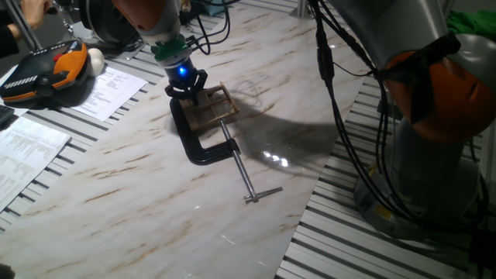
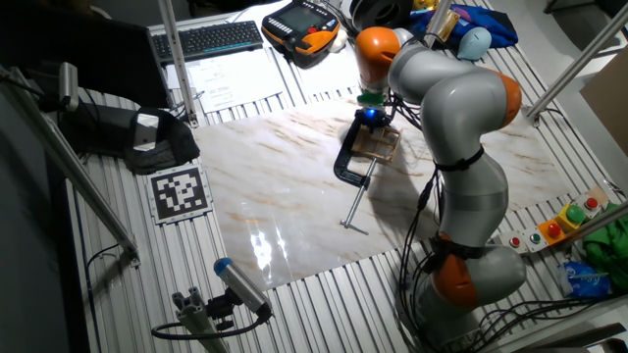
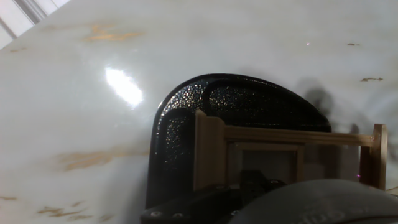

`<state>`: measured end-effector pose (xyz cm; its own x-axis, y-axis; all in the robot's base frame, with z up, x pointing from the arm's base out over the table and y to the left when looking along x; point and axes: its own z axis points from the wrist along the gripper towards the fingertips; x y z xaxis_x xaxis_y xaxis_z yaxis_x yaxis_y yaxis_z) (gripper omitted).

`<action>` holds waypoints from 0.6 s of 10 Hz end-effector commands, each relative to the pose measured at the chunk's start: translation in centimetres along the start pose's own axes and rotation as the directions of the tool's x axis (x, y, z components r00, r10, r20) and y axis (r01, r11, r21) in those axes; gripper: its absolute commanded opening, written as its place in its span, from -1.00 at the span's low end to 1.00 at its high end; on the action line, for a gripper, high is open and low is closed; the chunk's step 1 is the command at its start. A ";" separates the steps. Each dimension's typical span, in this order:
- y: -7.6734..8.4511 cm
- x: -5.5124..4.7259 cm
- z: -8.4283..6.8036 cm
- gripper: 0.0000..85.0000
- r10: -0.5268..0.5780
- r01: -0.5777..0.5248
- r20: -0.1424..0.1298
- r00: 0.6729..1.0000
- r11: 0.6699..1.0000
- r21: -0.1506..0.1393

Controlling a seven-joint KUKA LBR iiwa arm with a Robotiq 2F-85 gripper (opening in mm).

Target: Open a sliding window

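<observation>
The sliding window point(image 1: 213, 107) is a small tan wooden frame with pale panes, lying flat on the marble board. It is held in the jaw of a black C-clamp point(image 1: 200, 143). It also shows in the other fixed view point(image 2: 379, 144). In the hand view, its frame point(image 3: 273, 140) lies over the clamp's black head point(image 3: 230, 106). My gripper point(image 1: 188, 89) hangs straight down over the window's left end, its black fingers closed, low on the frame. In the hand view, a dark finger point(image 3: 205, 208) shows at the bottom edge. Contact with the pane is hidden.
The clamp's long steel screw point(image 1: 244, 174) points toward the board's front edge. An orange and black teach pendant point(image 1: 46, 70) and papers point(image 1: 31, 143) lie at the left. The arm's base and cables point(image 1: 434, 124) stand at the right.
</observation>
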<state>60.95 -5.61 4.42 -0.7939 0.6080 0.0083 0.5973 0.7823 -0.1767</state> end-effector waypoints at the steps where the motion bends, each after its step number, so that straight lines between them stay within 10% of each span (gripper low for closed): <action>1: 0.0 0.0 0.0 -1.00 0.000 0.000 -0.001 1.000 1.000 -0.001; 6: 0.3 0.1 0.0 -1.00 0.002 -0.002 0.000 1.000 1.000 0.000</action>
<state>61.07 -5.34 4.41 -0.7925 0.6098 0.0072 0.5992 0.7808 -0.1772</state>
